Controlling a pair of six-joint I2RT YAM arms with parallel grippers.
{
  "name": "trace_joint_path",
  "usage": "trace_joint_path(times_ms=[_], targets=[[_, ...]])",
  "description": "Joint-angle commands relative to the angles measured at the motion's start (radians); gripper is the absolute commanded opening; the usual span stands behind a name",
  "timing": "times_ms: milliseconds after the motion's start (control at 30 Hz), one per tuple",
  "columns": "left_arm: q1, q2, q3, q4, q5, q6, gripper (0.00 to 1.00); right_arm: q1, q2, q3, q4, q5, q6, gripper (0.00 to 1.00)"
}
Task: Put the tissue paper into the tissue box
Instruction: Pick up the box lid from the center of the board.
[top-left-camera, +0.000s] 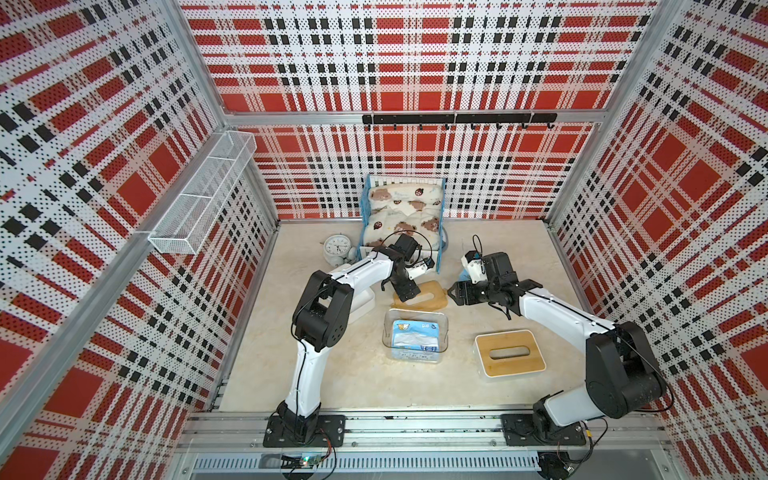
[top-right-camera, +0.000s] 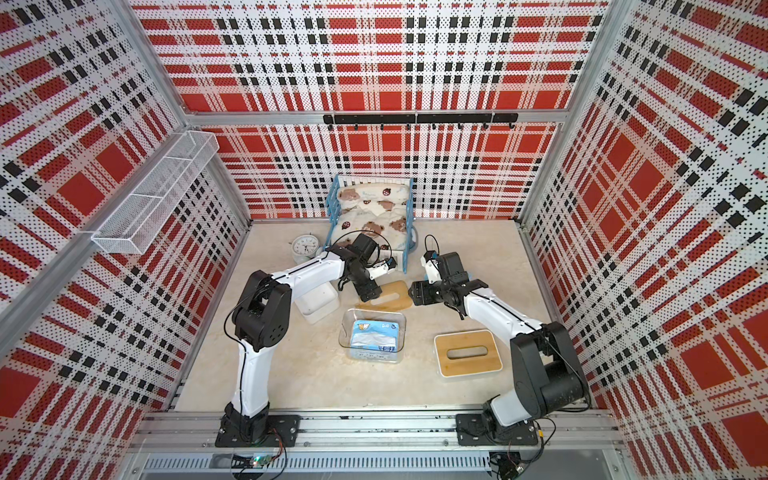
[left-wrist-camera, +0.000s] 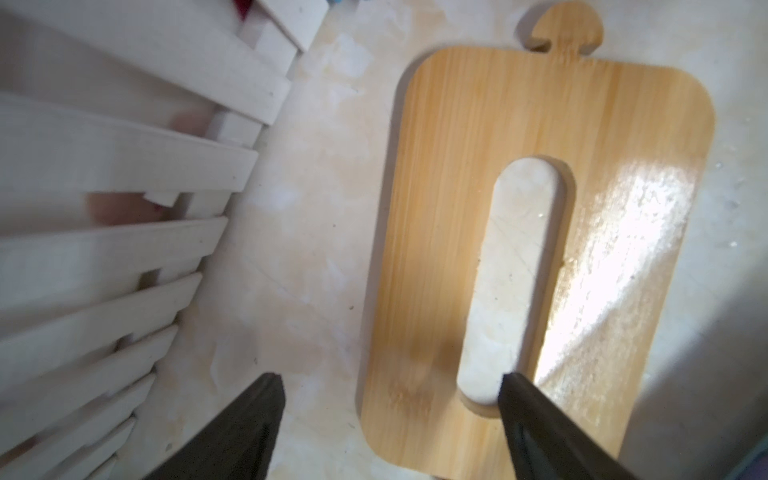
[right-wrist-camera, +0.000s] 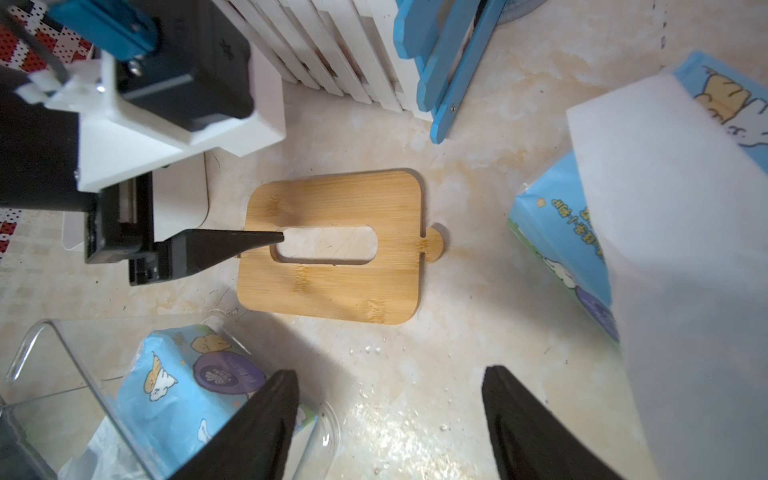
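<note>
Bright, even light from above. Glare patch on flat slotted bamboo lid. White wooden slats blurred close up. Top views bow at edges.

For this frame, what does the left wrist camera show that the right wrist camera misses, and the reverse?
Left wrist only: both fingers of the left end effector, open, one over the end of the wooden lid's slot, the other over bare table.

Right wrist only: the open right end effector, a tissue pack inside the clear box, a second pack loose on the table, and the blue bed frame.

Both: the lid lying flat on the table and the white bed slats.
</note>
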Motion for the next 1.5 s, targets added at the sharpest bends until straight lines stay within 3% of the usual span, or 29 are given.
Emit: trace_joint_path(times_ms=[0,500,1467], targets=[[0.013,0.036,0.049,-0.04,0.05,0.059,0.87,-0.005,0.018,0.027,-0.019,-0.002,-0.007,0.77],[-0.012,0.131,0.125,-0.061,0.035,0.121,0.83,-0.005,0.007,0.004,-0.01,-0.02,0.02,0.77],[0.002,0.186,0.172,-0.142,0.119,0.084,0.47,-0.01,0.038,0.04,-0.046,-0.004,0.013,0.77]])
